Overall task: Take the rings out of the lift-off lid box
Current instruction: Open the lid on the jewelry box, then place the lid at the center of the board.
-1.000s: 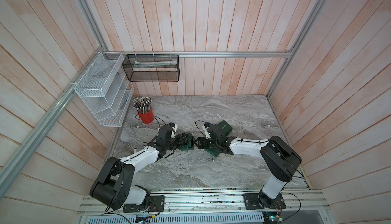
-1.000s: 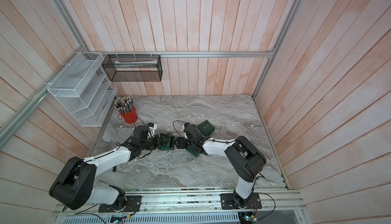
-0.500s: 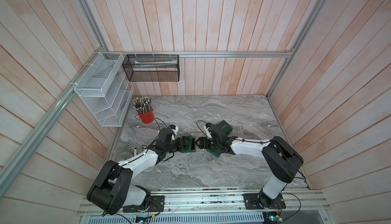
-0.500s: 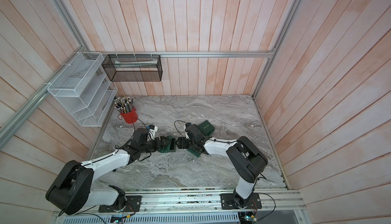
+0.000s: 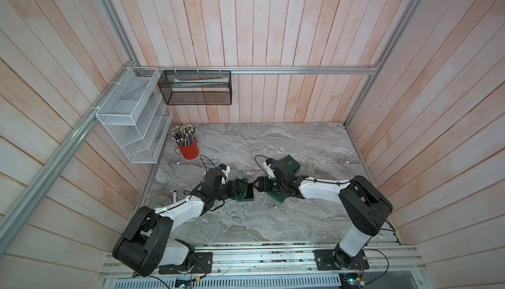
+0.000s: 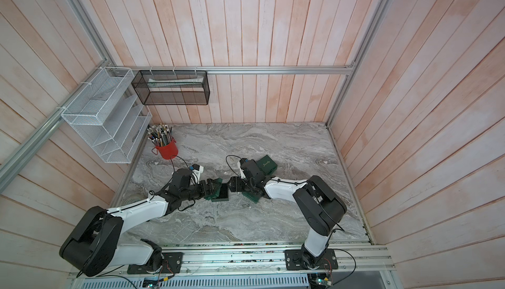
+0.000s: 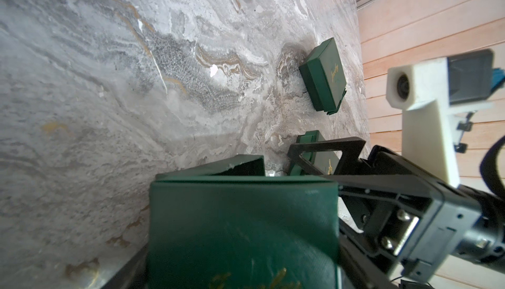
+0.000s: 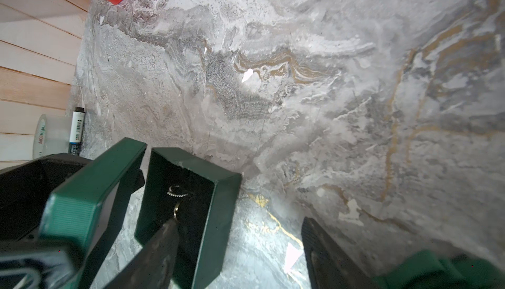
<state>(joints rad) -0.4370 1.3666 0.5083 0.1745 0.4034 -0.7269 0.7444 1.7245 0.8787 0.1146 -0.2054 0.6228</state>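
Observation:
The lift-off lid box (image 8: 218, 205) lies open on the marble, green outside and black inside; it shows in both top views (image 5: 248, 193). Two thin rings (image 8: 177, 192) stand in its black lining. My right gripper (image 8: 240, 219) is open just to the right of the box, with both fingers still outside it. My left gripper (image 7: 240, 260) has its fingers wide apart on the green lid (image 7: 240, 219), which it holds tilted beside the box (image 5: 244, 183).
A closed green box (image 5: 288, 163) lies behind the right arm and another green box (image 5: 278, 196) sits under the right wrist. A red cup of pens (image 5: 188, 148) stands at the back left. A marker (image 8: 76, 132) and a tape roll (image 8: 49, 134) lie by the left wall.
My left gripper has come down a little with the lid. The right gripper has stayed at the open box.

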